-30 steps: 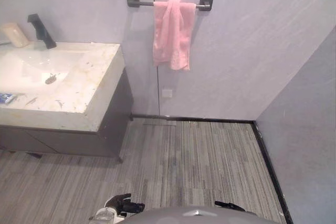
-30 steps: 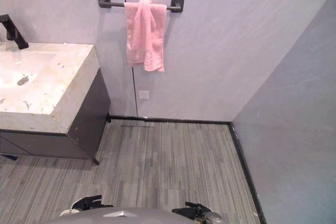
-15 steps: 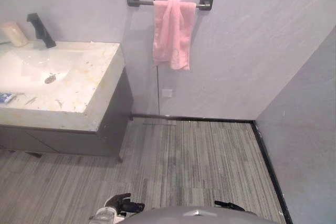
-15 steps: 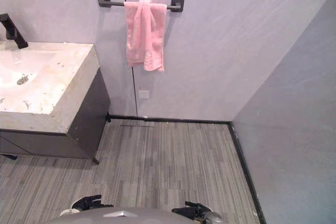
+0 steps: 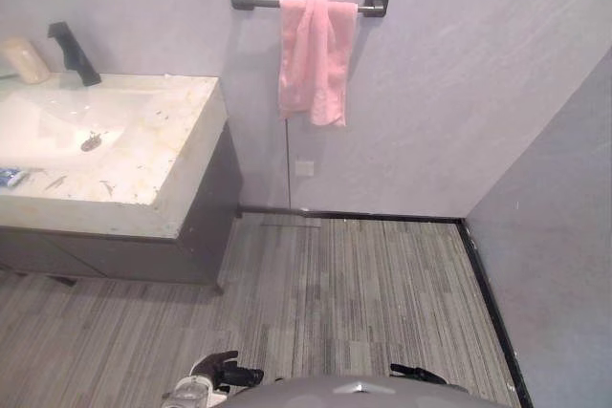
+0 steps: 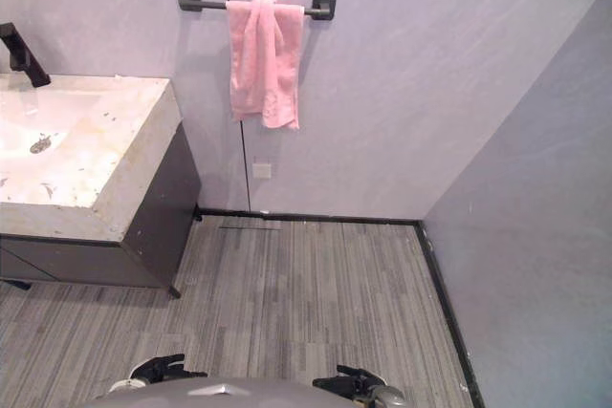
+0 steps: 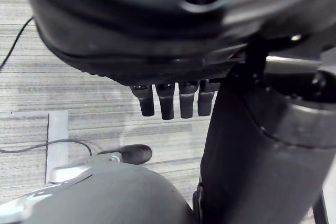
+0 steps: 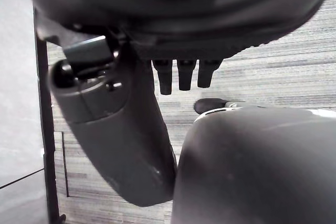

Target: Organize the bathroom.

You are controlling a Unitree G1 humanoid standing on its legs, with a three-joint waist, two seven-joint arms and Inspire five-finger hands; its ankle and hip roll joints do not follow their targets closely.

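A pink towel (image 5: 312, 59) hangs bunched over a dark wall rail (image 5: 253, 0). To its left stands a pale marble vanity top (image 5: 167, 155) with a sunken basin. On it are a black faucet (image 5: 75, 53), a beige cup (image 5: 26, 61) and a small blue tube (image 5: 11, 177) near the front edge. My left hand (image 5: 225, 371) and right hand (image 6: 349, 381) hang low at my sides, far from the vanity and towel. In the wrist views the left hand's fingers (image 7: 173, 100) and the right hand's fingers (image 8: 181, 77) hang relaxed over the floor, holding nothing.
A dark cabinet (image 5: 206, 217) under the vanity juts into the grey striped floor (image 5: 354, 293). A grey wall (image 5: 564, 265) closes the right side. A small white plate (image 5: 304, 168) sits on the back wall below the towel.
The whole picture has slid slightly upward as the camera moved. The towel, the vanity items and both hands keep their places.
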